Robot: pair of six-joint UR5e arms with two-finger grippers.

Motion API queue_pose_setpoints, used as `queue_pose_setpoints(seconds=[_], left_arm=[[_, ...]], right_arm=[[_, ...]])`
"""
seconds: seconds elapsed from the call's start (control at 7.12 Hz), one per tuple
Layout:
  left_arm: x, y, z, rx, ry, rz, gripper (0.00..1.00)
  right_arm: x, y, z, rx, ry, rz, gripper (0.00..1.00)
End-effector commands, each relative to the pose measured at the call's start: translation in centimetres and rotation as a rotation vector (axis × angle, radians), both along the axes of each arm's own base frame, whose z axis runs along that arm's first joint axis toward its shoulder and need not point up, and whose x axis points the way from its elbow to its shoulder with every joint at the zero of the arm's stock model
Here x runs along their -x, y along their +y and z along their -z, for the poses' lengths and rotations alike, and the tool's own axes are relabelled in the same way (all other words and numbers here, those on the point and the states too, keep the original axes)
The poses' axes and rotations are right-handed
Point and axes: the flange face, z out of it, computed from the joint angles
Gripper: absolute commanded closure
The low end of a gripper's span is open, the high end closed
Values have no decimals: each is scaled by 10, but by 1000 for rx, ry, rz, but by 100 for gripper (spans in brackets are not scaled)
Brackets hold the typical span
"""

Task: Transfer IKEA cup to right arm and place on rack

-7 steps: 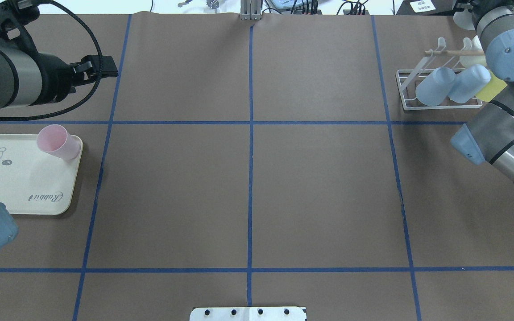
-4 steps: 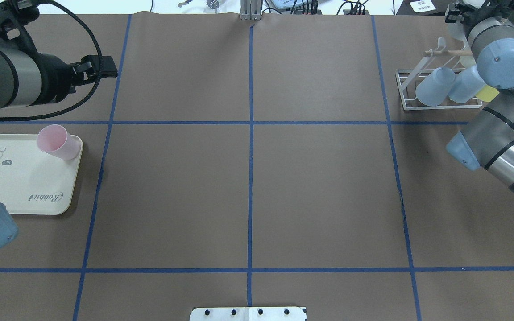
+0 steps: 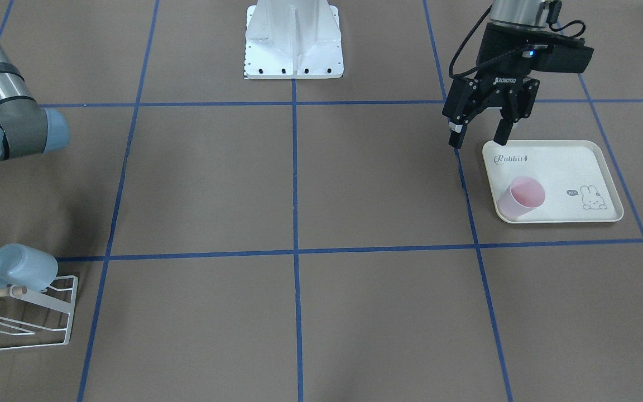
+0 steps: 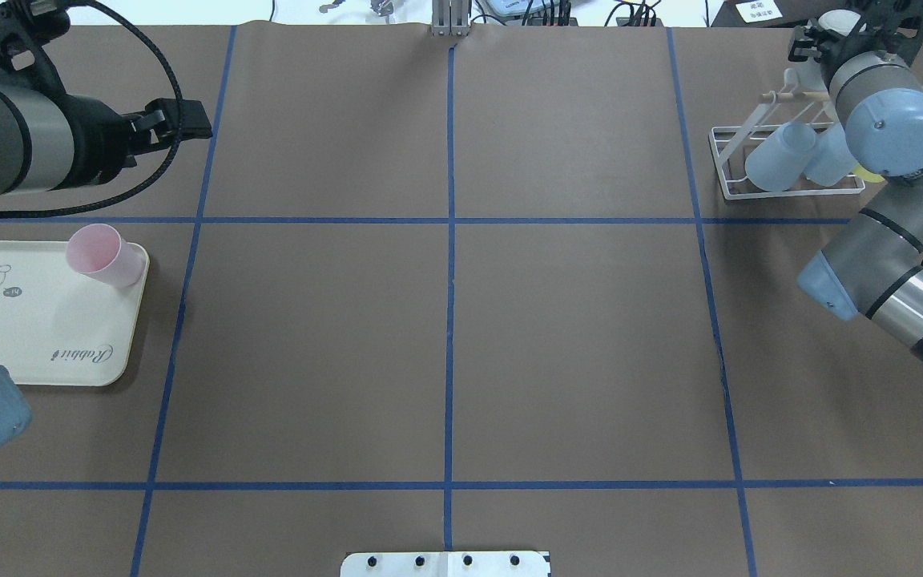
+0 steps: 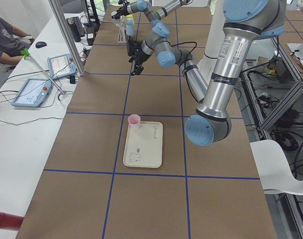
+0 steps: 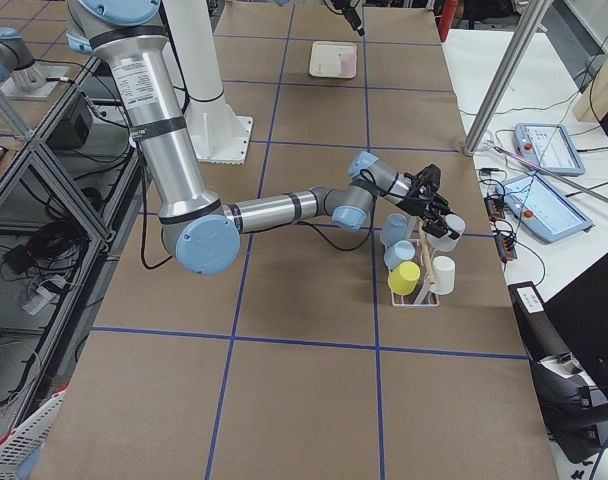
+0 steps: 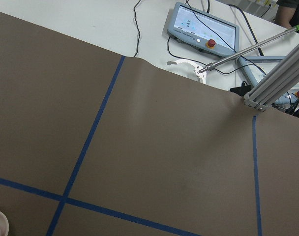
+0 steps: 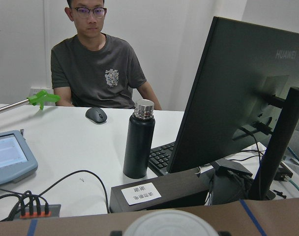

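- High above the worktop [image 3: 355,184], near the tray, your left fingers [image 3: 503,133] hang spread wide and empty, pointing down.
- Below them the pink cup [image 3: 519,198] stands upright, mouth up. It sits in the tray [image 3: 556,162] corner on the centre side, away from the robot's base. It looks like the one to fetch.
- Bring the fingers over so they straddle the cup wall. Go low enough to hold it, but leave the upper part free for the other arm to take. Close gently, since thin plastic will likely flex.
- Lift straight up before heading for the centre, so the tray isn't dragged.
- Far off, your right fingers [image 4: 804,40] are above the rack [image 4: 786,191]. A white rim [image 8: 164,223] shows beneath them, and they grip it. Hold the hand-over until that arm is free.
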Motion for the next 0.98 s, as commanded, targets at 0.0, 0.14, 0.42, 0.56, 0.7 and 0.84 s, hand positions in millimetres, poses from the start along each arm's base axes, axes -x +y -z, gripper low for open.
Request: queue_pose_setpoints(seconds=[0.0,0.14,0.42,0.56,0.7,0.84], left_arm=[[1,1,2,-4,4,0,0],[0,0,2,-2,3,0,0],[0,1,2,-4,4,-1,0],[0,1,2,-4,4,-1,0],[-1,1,2,-4,4,-3,0],[-1,1,3,-5,5,-3,0]], right_arm=[[-3,2,-5,6,3,1,100],[-4,5,-10,8,2,3,100],[-4,6,-13,11,5,3,100],[-4,6,-13,12,5,1,100],[-3,6,-14,13,6,3,100],[-1,6,-19,21,9,5,100]])
